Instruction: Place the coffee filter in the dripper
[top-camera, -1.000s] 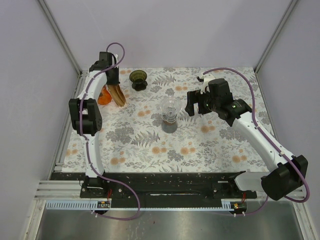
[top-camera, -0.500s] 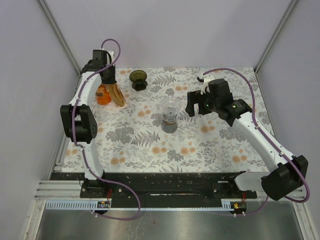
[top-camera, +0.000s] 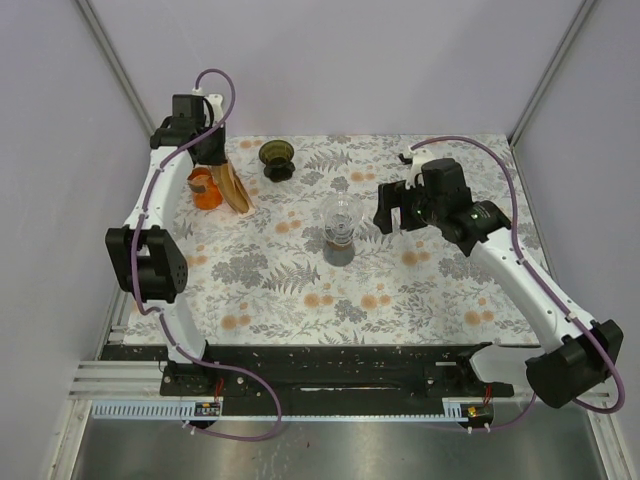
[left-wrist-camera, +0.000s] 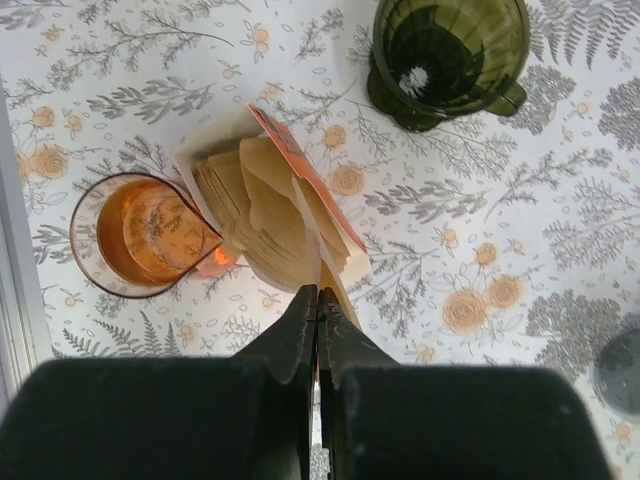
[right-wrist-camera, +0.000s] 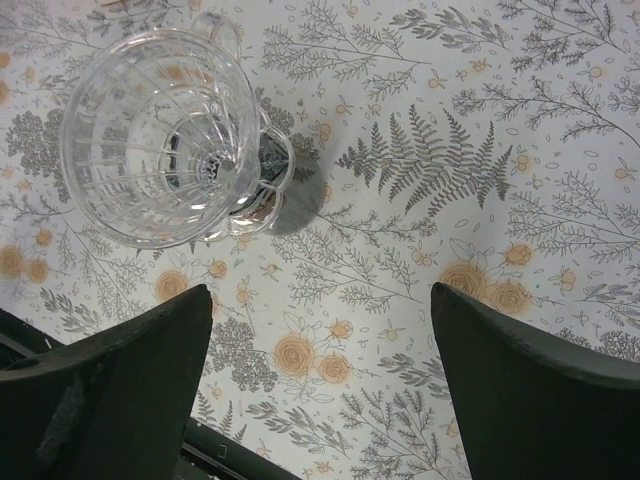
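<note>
Dripper: the dark green dripper (left-wrist-camera: 447, 50) stands upright and empty near the far edge of the desk (top-camera: 420, 300), toward the far-left corner, mouth up, handle to one side.
Filter supply: a stack of tan filters (left-wrist-camera: 255, 205) leans in a pink-edged holder between the dripper and an orange glass (left-wrist-camera: 145, 235) on the left-edge side; the glass sits just beside the holder.
Left jaws: pressed together, with the thin edge of one coffee filter (left-wrist-camera: 310, 262) apparently pinched at their tips, the rest of it close against the stack.
Right jaws: spread wide and holding nothing, above the middle of the desk next to a clear glass dripper (right-wrist-camera: 160, 135) on a dark base.
Step in hand: judged to be peeling a single filter free of the stack.
Doing it well: lift straight up and slowly so that neighbouring sheets fall back; check that only one sheet comes away.
Next move: carry it up toward the right gripper, and let the right jaws close on it just before releasing with the left.
Risk: thin paper may slip, fold, or drag the holder against the orange glass.
</note>
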